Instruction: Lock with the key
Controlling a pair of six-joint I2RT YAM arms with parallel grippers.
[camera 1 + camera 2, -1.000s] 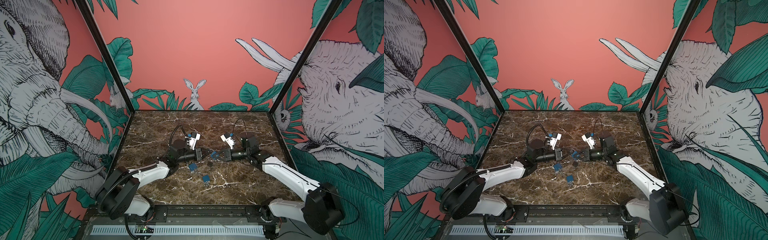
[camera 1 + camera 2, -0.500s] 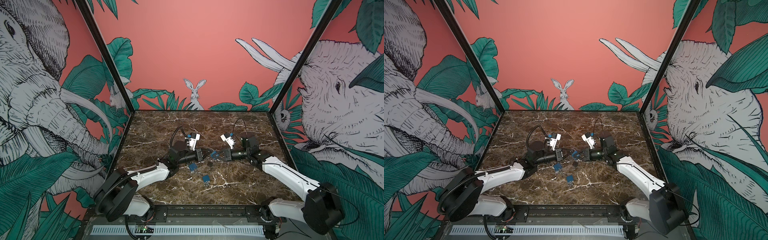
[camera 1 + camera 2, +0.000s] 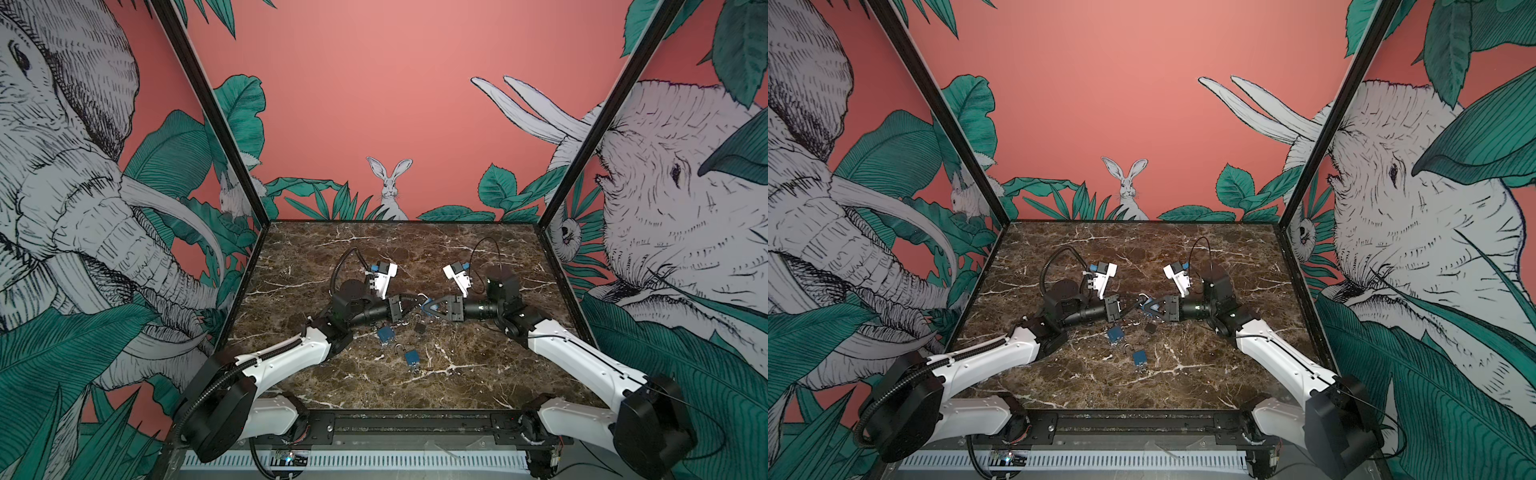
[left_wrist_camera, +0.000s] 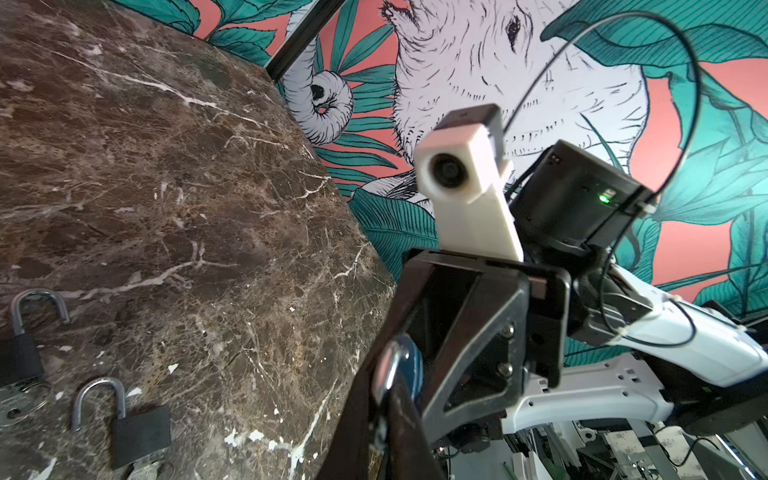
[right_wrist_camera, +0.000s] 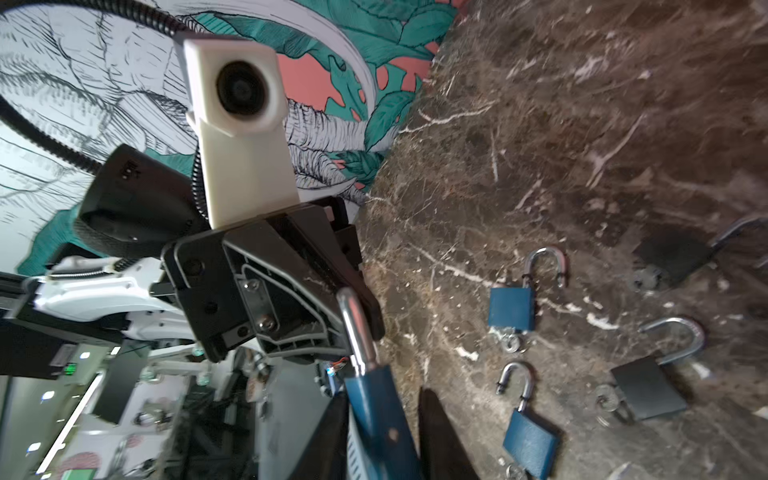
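The left gripper (image 3: 406, 305) has its jaws closed on the shackle (image 5: 353, 320) of a blue padlock (image 5: 374, 411). The right gripper (image 3: 424, 308) has its jaws partly open around the padlock's body, with a gap on 1 side. Both arms reach in level and meet tip to tip above the middle of the worktop (image 3: 478, 374).
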